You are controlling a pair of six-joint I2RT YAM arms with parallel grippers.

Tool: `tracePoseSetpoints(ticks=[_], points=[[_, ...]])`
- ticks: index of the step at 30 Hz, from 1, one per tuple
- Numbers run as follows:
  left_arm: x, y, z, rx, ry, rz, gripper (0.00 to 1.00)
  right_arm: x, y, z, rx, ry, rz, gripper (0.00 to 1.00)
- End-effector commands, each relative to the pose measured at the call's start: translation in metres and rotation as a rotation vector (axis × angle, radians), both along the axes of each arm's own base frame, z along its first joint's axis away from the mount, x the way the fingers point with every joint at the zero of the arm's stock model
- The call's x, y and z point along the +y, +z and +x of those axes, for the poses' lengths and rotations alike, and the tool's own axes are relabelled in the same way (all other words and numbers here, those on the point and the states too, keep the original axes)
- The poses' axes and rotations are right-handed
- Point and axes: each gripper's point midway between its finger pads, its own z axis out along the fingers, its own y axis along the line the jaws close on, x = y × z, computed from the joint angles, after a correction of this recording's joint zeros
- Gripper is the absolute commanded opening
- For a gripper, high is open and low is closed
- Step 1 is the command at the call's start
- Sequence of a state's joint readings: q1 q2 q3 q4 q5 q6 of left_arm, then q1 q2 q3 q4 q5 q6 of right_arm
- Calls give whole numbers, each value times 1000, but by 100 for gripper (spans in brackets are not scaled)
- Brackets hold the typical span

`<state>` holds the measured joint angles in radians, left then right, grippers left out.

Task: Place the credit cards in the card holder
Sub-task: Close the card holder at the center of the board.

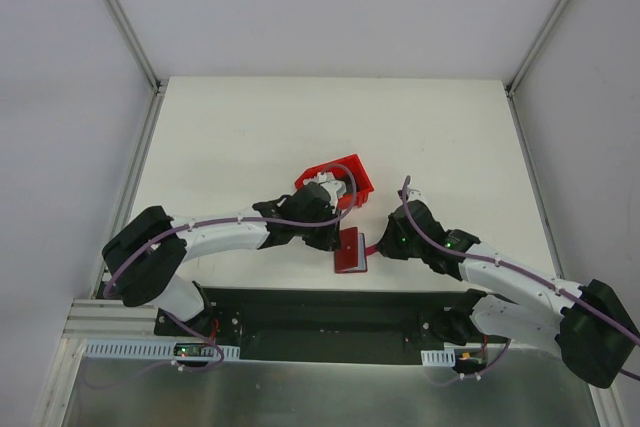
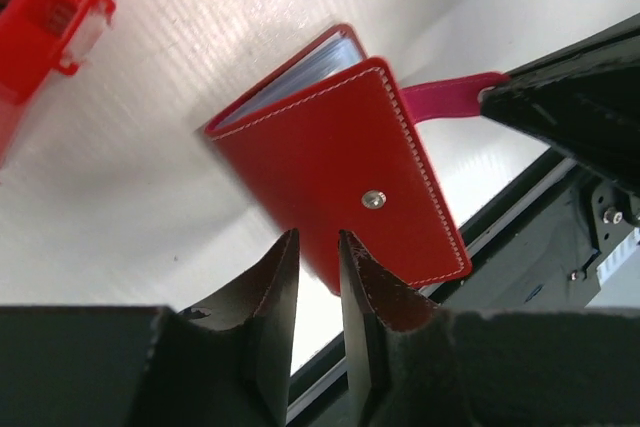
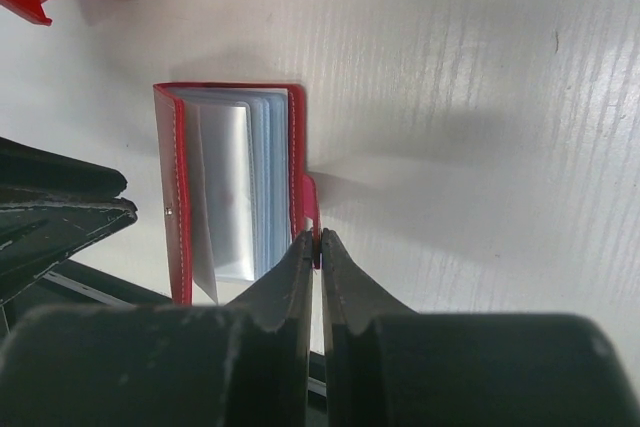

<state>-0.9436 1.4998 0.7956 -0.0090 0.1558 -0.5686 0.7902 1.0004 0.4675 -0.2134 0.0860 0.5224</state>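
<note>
No legible text, label, brand, number or sign on anything in view.

card holder point(image 2: 340, 167) ajar | left end effector point(image 2: 318, 240) narrowly parted, maybe touching it

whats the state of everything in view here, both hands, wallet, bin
card holder, ajar, pale pockets fanned, snap undone
closing tab, sticking out sideways, pinched by the right hand
right hand, shut on the closing tab
left hand, jaws narrowly apart at the holder's cover, gripping nothing
red bin, open-topped, sitting on the table, contents unclear
</note>
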Motion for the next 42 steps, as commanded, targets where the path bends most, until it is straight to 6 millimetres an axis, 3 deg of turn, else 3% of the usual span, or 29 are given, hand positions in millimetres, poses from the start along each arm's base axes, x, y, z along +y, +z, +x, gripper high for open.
tracePoseSetpoints(ticks=[1, 10, 17, 24, 42], points=[[-20, 21, 5, -52, -33, -98, 22, 6, 9, 4, -16, -2, 42, 6], [-21, 23, 20, -83, 55, -99, 25, 11, 9, 2, -2, 14, 50, 6], [-37, 44, 16, -82, -23, -163, 31, 11, 7, 2, 4, 15, 49, 6], [-51, 35, 8, -29, -80, -197, 31, 12, 7, 2, 8, 16, 53, 6], [-31, -15, 12, 5, 5, -64, 29, 20, 12, 2, 9, 34, 87, 6]])
